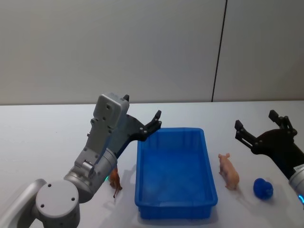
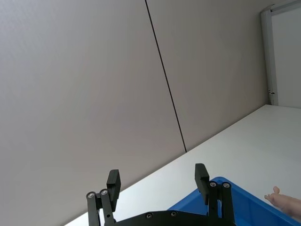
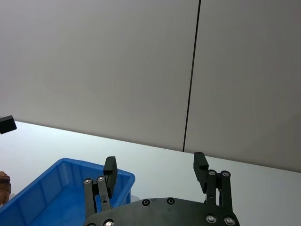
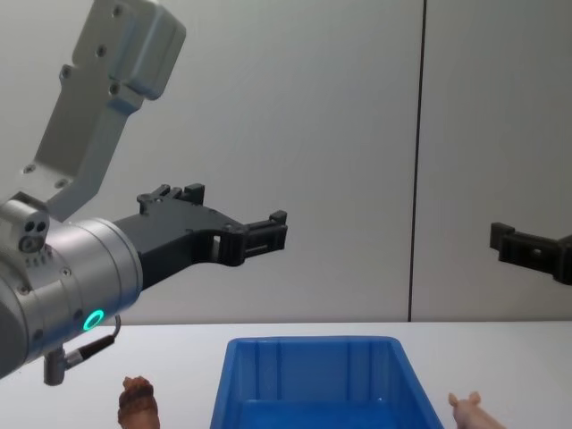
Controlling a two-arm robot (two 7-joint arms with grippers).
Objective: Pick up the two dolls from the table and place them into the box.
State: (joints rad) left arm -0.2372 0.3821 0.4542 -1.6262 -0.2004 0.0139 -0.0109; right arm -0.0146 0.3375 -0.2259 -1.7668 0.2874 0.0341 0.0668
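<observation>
The blue box stands on the white table. The brown doll stands just off the box's left wall, under my left arm. On the right, the deep blue doll lies beyond a pink pig. My left gripper hangs open and empty above the box's far left corner. Well above the table to the right of the box, my right gripper is open and holds nothing. The wrist views show both pairs of fingertips spread apart, with the box rim below them.
A pink pig figure stands between the box's right wall and the blue doll. A plain grey wall with one dark vertical seam rises behind the table. Bare tabletop lies to the far left and behind the box.
</observation>
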